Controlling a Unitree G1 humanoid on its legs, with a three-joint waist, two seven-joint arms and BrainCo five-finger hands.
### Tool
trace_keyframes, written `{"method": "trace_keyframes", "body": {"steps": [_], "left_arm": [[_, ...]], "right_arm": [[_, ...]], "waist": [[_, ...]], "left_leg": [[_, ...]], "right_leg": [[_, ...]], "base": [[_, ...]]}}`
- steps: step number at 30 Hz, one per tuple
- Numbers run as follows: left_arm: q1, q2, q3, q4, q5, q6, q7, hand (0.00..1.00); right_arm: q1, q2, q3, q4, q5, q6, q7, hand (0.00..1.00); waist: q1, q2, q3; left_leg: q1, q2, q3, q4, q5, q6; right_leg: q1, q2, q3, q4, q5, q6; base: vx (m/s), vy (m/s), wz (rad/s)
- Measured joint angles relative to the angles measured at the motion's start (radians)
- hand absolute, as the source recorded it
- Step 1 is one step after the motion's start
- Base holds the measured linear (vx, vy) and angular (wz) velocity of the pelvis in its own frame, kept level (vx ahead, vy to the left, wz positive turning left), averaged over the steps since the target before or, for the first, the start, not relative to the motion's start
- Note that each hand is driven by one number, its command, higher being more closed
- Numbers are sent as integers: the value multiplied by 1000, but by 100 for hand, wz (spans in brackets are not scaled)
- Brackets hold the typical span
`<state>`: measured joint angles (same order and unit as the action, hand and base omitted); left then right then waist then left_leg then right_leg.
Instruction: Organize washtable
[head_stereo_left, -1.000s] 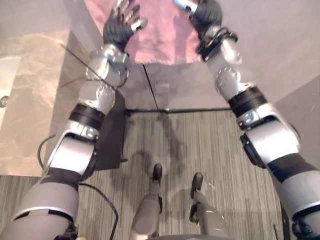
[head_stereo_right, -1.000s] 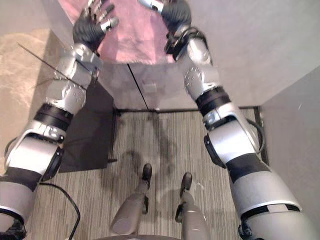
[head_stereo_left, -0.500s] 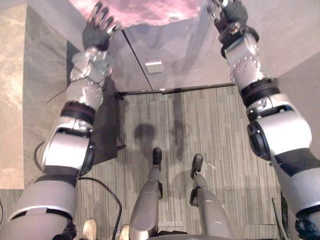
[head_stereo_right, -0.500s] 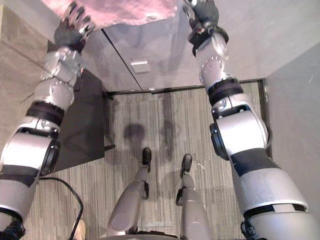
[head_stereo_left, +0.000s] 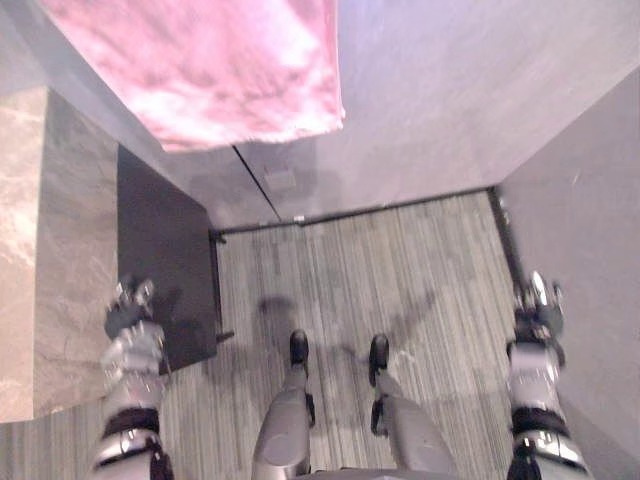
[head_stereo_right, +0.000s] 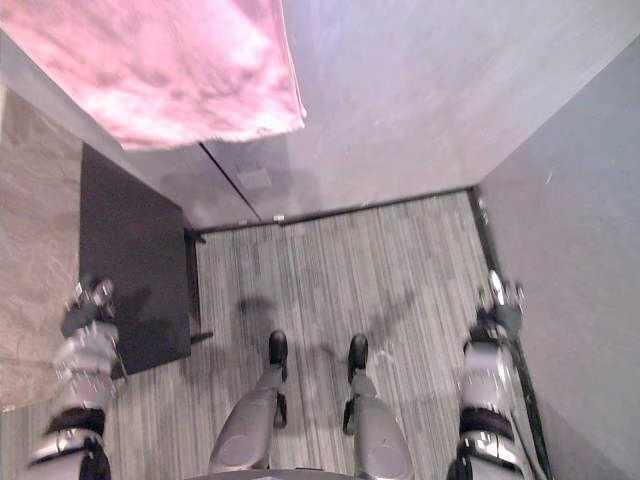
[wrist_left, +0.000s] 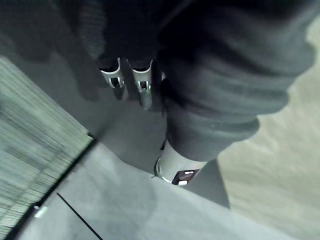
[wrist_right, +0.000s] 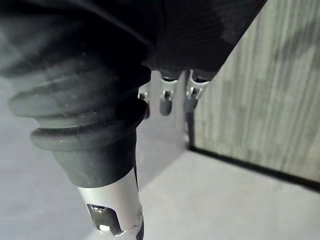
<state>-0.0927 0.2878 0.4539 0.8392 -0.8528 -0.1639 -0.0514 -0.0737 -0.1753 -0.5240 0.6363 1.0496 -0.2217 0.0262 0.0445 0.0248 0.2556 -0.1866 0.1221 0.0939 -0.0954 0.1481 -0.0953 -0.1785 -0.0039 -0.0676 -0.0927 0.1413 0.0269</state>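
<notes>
Item, left hand: one, moving low at the lower left of the frame beside the dark panel, arm dropping straight down. In its own wrist view its fingers are pointing outward, spread wide, and nothing is sitting in them. Item, right hand: one, moving at the lower right of the frame over the striped carpet near the grey side wall; it too is spread wide and is holding nothing. Change since half a second ago: both hands were reaching up to the top of the frame, on the lower edge of the towel at its two ends; they are now moving fast down toward the robot's sides, well apart from it, and the whole view has shifted as well. Item, pink towel: one, spreading rumpled and creased across the upper left of the frame, its lower edge overlapping the grey front; whether it is hanging or lying cannot be told. Item, beige marbled surface: one, running down the left edge of the frame, just beside the dark panel. Count overall: two hands, one towel, one dark panel, one marbled surface.
</notes>
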Motion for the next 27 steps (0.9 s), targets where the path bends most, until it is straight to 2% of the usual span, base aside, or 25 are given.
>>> {"method": "trace_keyframes", "body": {"steps": [2, 4, 6, 8, 11, 12, 14, 16, 17, 18, 19, 20, 21, 22, 23, 24, 25, 27], "left_arm": [[110, -80, 31, 73, 52, 8, 1, 0], [167, -129, 30, 133, 112, 18, 0, 0], [213, -192, 27, 199, 181, 36, -6, 0], [249, -251, 18, 245, 250, 46, -9, 0], [286, -323, 29, 291, 361, 67, -9, 0], [294, -315, 25, 293, 455, 69, 0, 0], [293, -309, 15, 292, 544, 73, 3, 0], [291, -298, 16, 277, 649, 73, 10, 0], [291, -287, 16, 267, 701, 74, 10, 0], [291, -284, 16, 267, 716, 76, 10, 0], [294, -285, 16, 264, 721, 79, 12, 0], [298, -277, 7, 258, 722, 80, 11, 0], [298, -269, -2, 253, 721, 80, 10, 0], [300, -252, -17, 247, 715, 79, 9, 0], [299, -230, -45, 239, 708, 82, 10, 0], [297, -224, -61, 238, 706, 84, 10, 0], [285, -223, -88, 242, 683, 93, 12, 0], [267, -220, -155, 253, 635, 102, 15, 0]], "right_arm": [[92, 26, -112, 122, -23, -8, -3, 0], [141, 39, -176, 253, -71, -6, -12, 0], [179, 60, -199, 396, -153, 19, -35, 0], [211, 95, -210, 466, -254, 57, -48, 0], [262, 154, -243, 525, -423, 114, -53, 0], [280, 178, -283, 528, -505, 136, -60, 0], [291, 185, -302, 528, -573, 159, -71, 0], [307, 201, -292, 525, -658, 176, -76, 0], [317, 214, -262, 524, -702, 190, -85, 0], [318, 218, -238, 523, -711, 192, -87, 0], [313, 220, -203, 517, -728, 196, -87, 0], [298, 210, -157, 517, -754, 195, -78, 0], [298, 205, -131, 518, -768, 196, -76, 0], [294, 203, -104, 518, -792, 194, -73, 0], [272, 196, -73, 524, -819, 190, -71, 0], [255, 194, -53, 526, -828, 188, -71, 0], [205, 176, -15, 524, -845, 183, -71, 0], [136, 153, 36, 521, -863, 171, -84, 0]], "waist": [[-5, -8, -89], [-4, -7, -139], [-6, -1, -162], [-7, 8, -177], [-22, 6, -178], [-33, 5, -177], [-33, 3, -176], [-32, -12, -175], [-32, -30, -174], [-30, -35, -174], [-27, -21, -171], [-33, -25, -174], [-31, -36, -173], [-27, -57, -173], [-15, -84, -175], [1, -90, -176], [23, -86, -176], [28, -44, -151]], "left_leg": [[66, -5, 5, -1, -32, 5], [101, -9, 11, -3, -48, 6], [144, -12, 28, -5, -63, 10], [175, -14, 56, -5, -74, 11], [234, -16, 117, -5, -93, 15], [253, -16, 143, -6, -97, 18], [259, -17, 166, -6, -103, 18], [275, -21, 179, -6, -107, 22], [283, -32, 167, -7, -108, 24], [285, -34, 160, -7, -108, 25], [279, -24, 151, -7, -107, 34], [270, -20, 118, -7, -95, 46], [270, -22, 103, -7, -92, 45], [265, -27, 84, -7, -86, 41], [248, -39, 66, -6, -75, 25], [235, -38, 62, -2, -71, 19], [194, -24, 45, 17, -60, 6], [134, 14, 9, 65, -45, -9]], "right_leg": [[64, -2, -1, 4, -31, 6], [96, -9, 1, 7, -48, 10], [123, -15, 17, 22, -62, 13], [130, -15, 46, 40, -72, 19], [148, -15, 100, 63, -78, 25], [143, -16, 122, 91, -88, 29], [126, -15, 140, 132, -105, 32], [89, -25, 141, 235, -159, 42], [76, -43, 121, 288, -196, 57], [78, -49, 111, 293, -203, 67], [78, -51, 93, 315, -223, 72], [37, -62, 75, 542, -281, 54], [47, -72, 67, 600, -303, 63], [84, -85, 67, 605, -330, 71], [116, -89, 76, 523, -357, 71], [129, -84, 81, 469, -363, 65], [146, -61, 78, 376, -345, 37], [179, -25, 36, 265, -280, 30]], "base": [[110, 20, 4], [91, 25, 0], [70, 37, -17], [37, 34, -47], [1, 39, -59], [-36, 53, -61], [-59, 40, -40], [-64, 24, -8], [-50, 15, 25], [-27, 7, 32], [-18, -12, 56], [-13, -31, 71], [-5, -68, 101], [-3, -121, 94], [-7, -134, 71], [-25, -127, 30], [-28, -77, 12], [-82, -54, 37]]}}
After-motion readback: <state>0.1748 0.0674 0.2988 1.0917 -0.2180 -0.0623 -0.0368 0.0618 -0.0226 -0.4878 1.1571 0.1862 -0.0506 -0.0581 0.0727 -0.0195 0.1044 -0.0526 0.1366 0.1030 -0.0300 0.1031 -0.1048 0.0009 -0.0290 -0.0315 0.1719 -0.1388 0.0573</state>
